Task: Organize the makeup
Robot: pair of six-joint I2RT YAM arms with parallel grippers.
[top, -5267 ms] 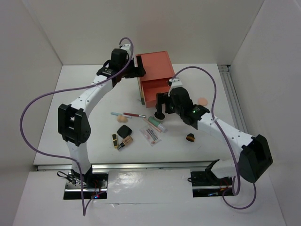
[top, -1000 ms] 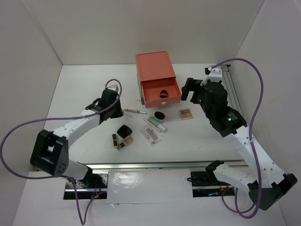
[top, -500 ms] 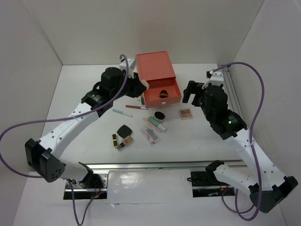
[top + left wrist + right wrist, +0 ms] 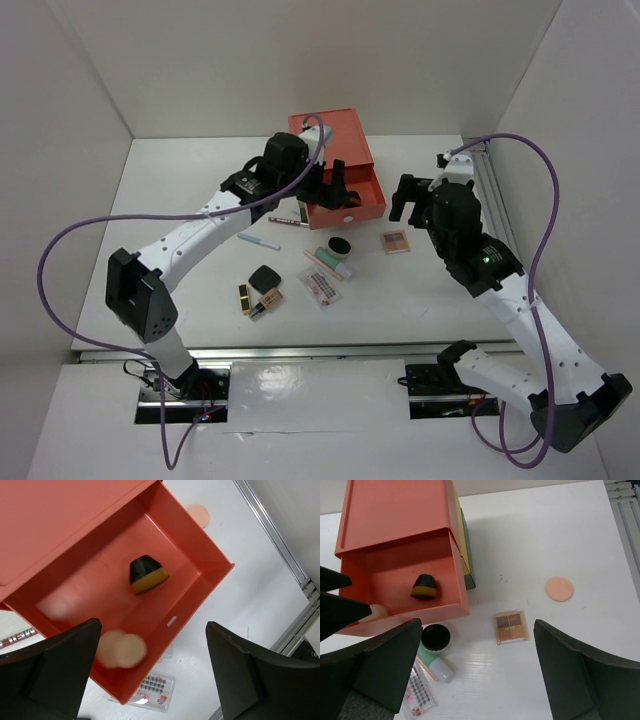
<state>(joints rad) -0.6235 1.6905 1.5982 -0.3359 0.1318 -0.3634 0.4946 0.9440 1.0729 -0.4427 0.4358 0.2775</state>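
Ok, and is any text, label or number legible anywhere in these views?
Nothing can be read with certainty.
Eyeshadow palette: a dark printed line across its middle, too small to read.
Pencil: pale characters on the barrel, blurred and cut off by the frame edge.
Lash card: no readable print.

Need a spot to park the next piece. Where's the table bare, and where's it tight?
Bare: the table left of the pale blue pencil, out to its edge. The strip between the eyeshadow palette and the round sponge is also free. Crowded: just in front of the open drawer, where the black pot, mint tube and lash card bunch together.
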